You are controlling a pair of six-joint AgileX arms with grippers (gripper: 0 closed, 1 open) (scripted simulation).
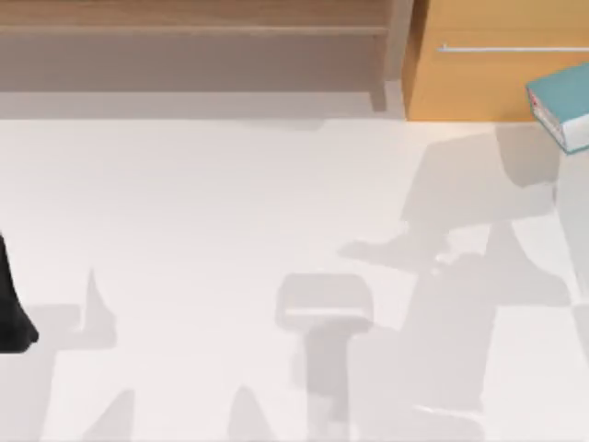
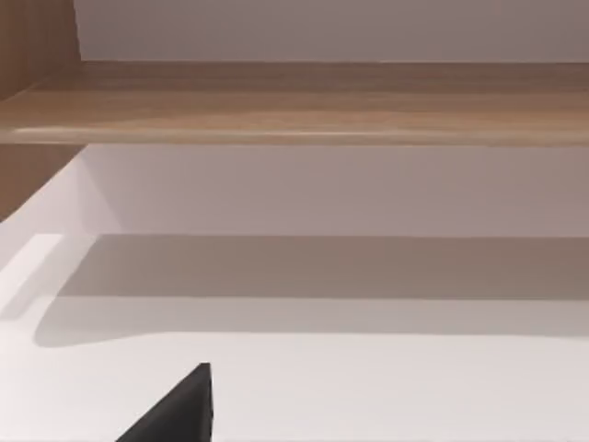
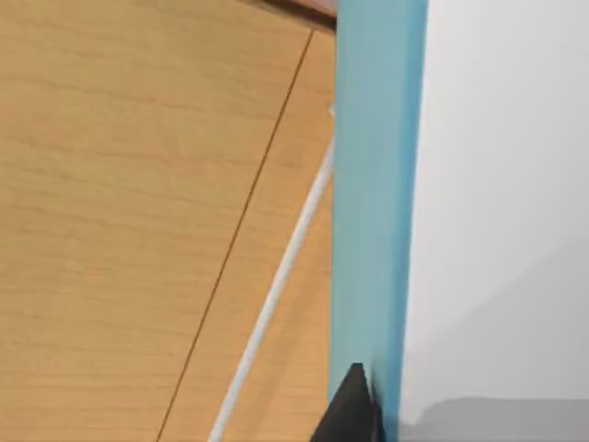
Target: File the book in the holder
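Book point(image 1: 560, 103) seen at table's far right against orange cabinet point(image 1: 469, 78); transport step judged underway. Right gripper's point(image 3: 350, 410) grasp is on the book. Left arm point(image 1: 11, 308) parked at left. Next: book to be carried toward holder.

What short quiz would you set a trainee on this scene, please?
1. Multiple choice: in the top view, where is the book?
A) at the far right edge, by the orange cabinet
B) in the middle of the table
C) at the far left edge
2. True or false: the left wrist view faces a wooden shelf.
3. Short answer: which wrist view has the book close up?

Key: 1 A; 2 true; 3 the right wrist view.
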